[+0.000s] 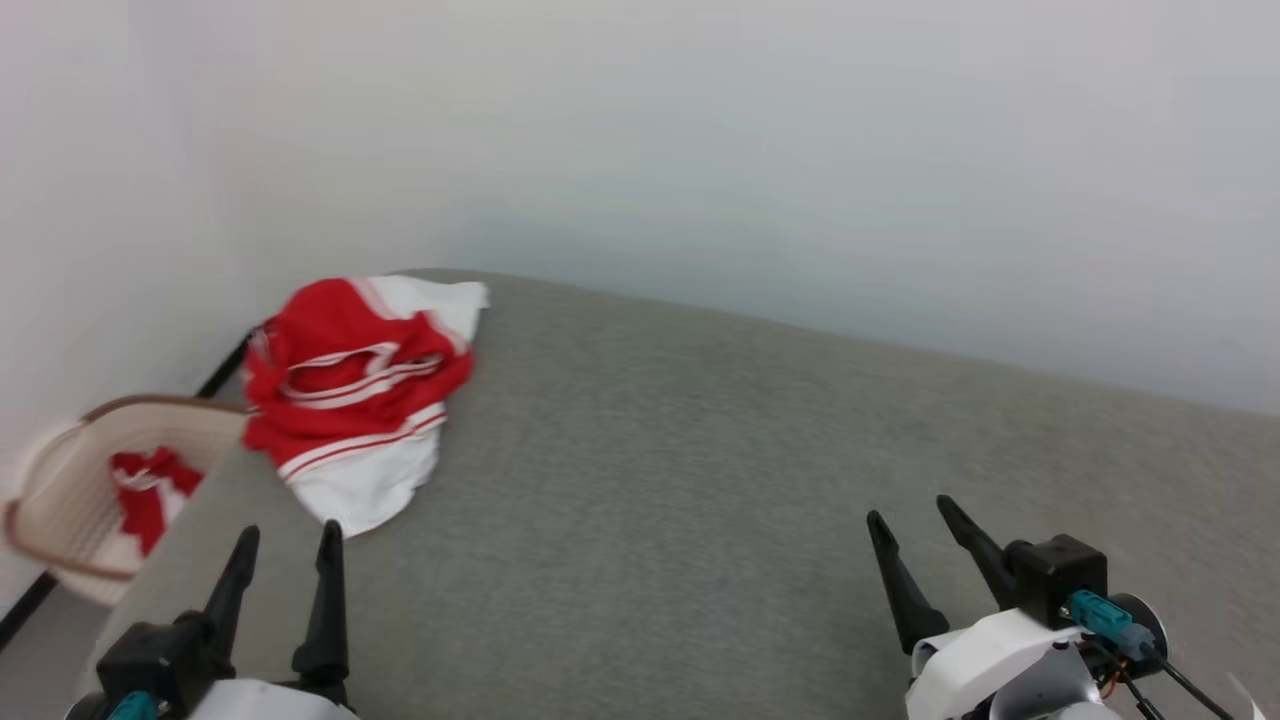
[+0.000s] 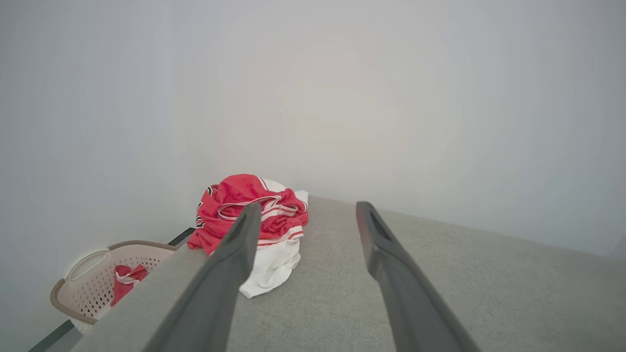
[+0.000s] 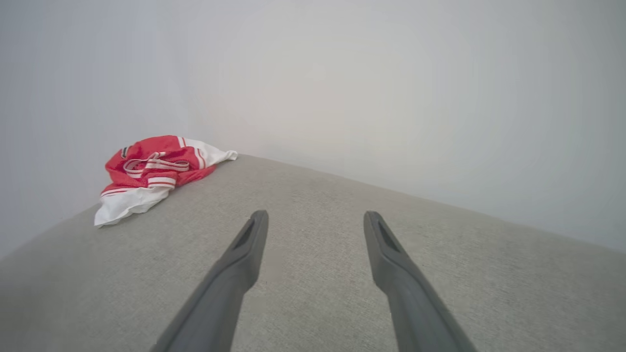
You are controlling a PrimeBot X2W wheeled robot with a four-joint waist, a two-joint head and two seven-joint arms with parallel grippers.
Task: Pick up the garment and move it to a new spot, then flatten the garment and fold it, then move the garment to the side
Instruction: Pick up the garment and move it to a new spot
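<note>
The garment (image 1: 350,400) lies crumpled in a heap at the far left corner of the grey table (image 1: 700,480), red with white sleeves and striped trim; its lettering is hidden in the folds. The left wrist view has the garment (image 2: 254,215) just beyond the left finger, and the right wrist view has the garment (image 3: 151,171) far off to the upper left. My left gripper (image 1: 288,540) hovers open at the near left, a short way in front of the heap. My right gripper (image 1: 912,515) stands open at the near right, well away from it. Both hold nothing.
A beige laundry basket (image 1: 60,480) sits on the floor left of the table, with a small red-and-white cloth (image 1: 145,490) inside. White walls close in behind and to the left. The table's left edge runs right beside the heap.
</note>
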